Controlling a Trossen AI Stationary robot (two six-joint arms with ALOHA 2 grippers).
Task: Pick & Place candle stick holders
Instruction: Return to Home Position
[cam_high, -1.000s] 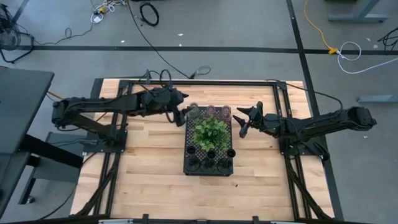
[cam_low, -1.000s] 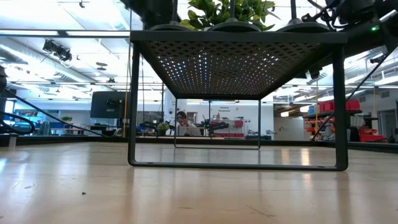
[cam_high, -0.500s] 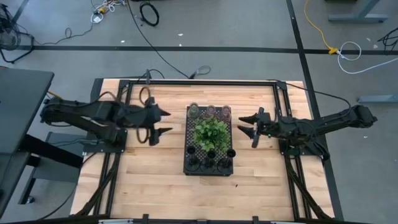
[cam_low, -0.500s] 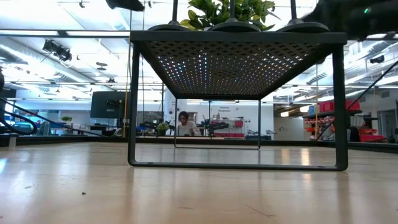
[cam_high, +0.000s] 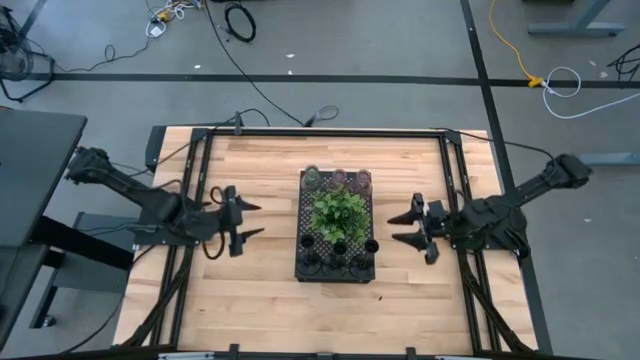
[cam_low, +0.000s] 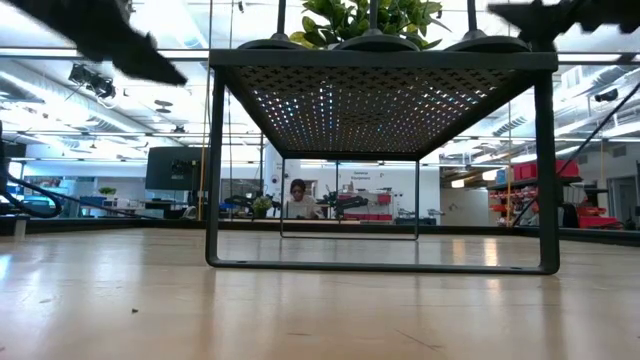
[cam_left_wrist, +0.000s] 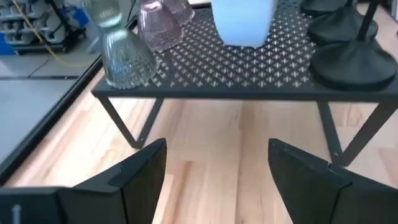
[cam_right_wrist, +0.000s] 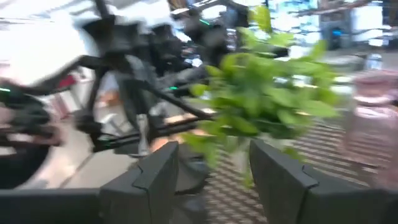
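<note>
Pale planked wood table (cam_high: 260, 290) with soft sheen, matt black perforated metal tray (cam_left_wrist: 249, 65), glossy clear glass holders (cam_left_wrist: 124, 56), matt black holders (cam_left_wrist: 351, 59)

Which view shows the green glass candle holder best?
The left wrist view: the green glass candle holder stands side-on, upright, at a corner of the black perforated shelf. The high view shows only its small round top. The low view and right wrist view do not show it.

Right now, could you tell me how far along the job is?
Placing looks done: the green glass holder lines up with two pink glass holders on the perforated shelf. In hand: nothing; left gripper and right gripper flank it, open, empty. Left: probably just parking them.
</note>
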